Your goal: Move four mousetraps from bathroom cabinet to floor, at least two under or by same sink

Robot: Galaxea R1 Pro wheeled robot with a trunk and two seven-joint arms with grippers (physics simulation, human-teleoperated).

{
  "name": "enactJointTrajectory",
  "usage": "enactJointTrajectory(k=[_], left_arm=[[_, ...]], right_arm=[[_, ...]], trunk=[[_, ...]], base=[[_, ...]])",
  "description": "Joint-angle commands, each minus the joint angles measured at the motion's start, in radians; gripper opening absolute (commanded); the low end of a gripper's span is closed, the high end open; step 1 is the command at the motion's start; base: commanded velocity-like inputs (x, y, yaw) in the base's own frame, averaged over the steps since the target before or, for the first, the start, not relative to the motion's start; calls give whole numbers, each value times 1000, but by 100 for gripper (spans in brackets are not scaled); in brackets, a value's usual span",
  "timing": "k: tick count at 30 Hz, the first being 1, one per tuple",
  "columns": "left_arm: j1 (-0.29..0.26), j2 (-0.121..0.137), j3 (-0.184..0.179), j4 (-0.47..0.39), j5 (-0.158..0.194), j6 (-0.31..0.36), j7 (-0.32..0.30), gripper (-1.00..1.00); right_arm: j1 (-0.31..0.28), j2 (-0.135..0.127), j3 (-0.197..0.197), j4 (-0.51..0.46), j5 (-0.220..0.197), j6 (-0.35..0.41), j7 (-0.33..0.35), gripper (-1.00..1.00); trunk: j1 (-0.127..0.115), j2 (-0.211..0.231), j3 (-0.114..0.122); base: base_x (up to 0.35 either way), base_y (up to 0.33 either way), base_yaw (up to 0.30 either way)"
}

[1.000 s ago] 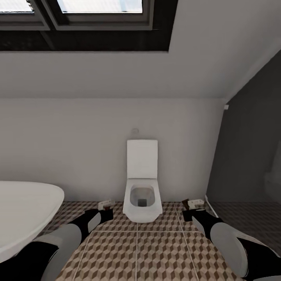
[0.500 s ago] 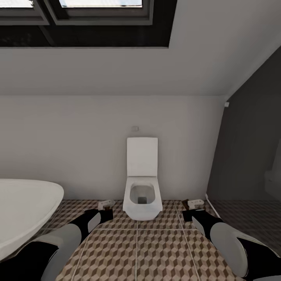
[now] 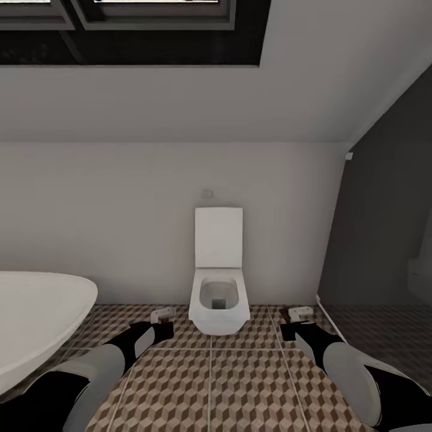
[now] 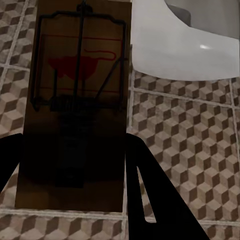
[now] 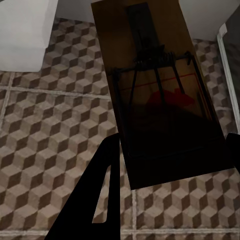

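Observation:
Each of my grippers carries one mousetrap above the cube-patterned bathroom floor [image 3: 240, 384]. In the left wrist view a flat brown mousetrap [image 4: 75, 100] with a red mouse print and a wire bar sits between the black fingers of my left gripper [image 4: 72, 150], which is shut on it. The right wrist view has a second mousetrap [image 5: 160, 95] clamped the same way in my right gripper [image 5: 172, 145]. From the head, the left gripper [image 3: 162, 327] hangs just left of the toilet and the right gripper [image 3: 288, 329] just right of it.
A white wall-hung toilet [image 3: 219, 300] with its lid up stands straight ahead against the white wall. A white rounded basin [image 3: 36, 318] juts in at the left. A dark grey partition [image 3: 384, 240] closes the right side. A window [image 3: 138, 24] runs along the top.
The whole head view has shifted: window, wall and toilet sit slightly higher in the picture, so the camera moved. Both grippers keep their hold on the mousetraps.

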State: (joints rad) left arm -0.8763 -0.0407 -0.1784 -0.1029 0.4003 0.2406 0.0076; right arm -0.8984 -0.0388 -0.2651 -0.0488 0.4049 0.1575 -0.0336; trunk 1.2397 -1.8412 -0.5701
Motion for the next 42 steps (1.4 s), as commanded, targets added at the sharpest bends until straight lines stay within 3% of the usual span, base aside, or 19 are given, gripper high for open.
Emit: enactJointTrajectory(k=[1,16,42], left_arm=[[-1,0,-8,-1,6,5,0,-100],[-1,1,-7,3,7,5,1,-100],[-1,4,-7,7,8,5,-4,-100]], right_arm=[[-1,0,-8,2,10,4,-2,-100],[-1,0,-8,45,12,-48,-2,-100],[-1,1,-7,49,12,-52,-2,-100]], trunk=[[4,-8,-4],[61,-113,-51],[161,-295,-133]], base=[[0,0,0],[0,0,0],[0,0,0]])
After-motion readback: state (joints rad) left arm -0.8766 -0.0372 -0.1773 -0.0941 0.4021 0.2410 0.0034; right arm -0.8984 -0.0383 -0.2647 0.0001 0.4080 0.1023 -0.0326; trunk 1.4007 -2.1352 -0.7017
